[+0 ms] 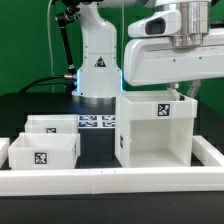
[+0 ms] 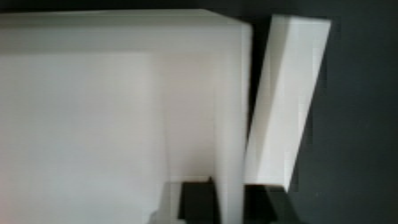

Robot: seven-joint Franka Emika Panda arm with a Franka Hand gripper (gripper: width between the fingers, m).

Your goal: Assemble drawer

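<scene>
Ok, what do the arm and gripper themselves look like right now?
The arm is glossy white with rounded joints. Its base carries a black triangle mark, with a blue glow beside it. Black cables hang behind it. The wrist housing is pale grey-white and boxy, under a metal-grey cylinder. The gripper has two black, square-ended fingers.

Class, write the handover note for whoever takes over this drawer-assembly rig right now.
Gripper: fingers straddle a wall of the box shell; clamped on it.
Box shell stands upright, open front empty; front tray and back tray sit apart from it, at the exterior view's left.
Done: no tray inserted.
Left: fit both trays into the shell.
</scene>
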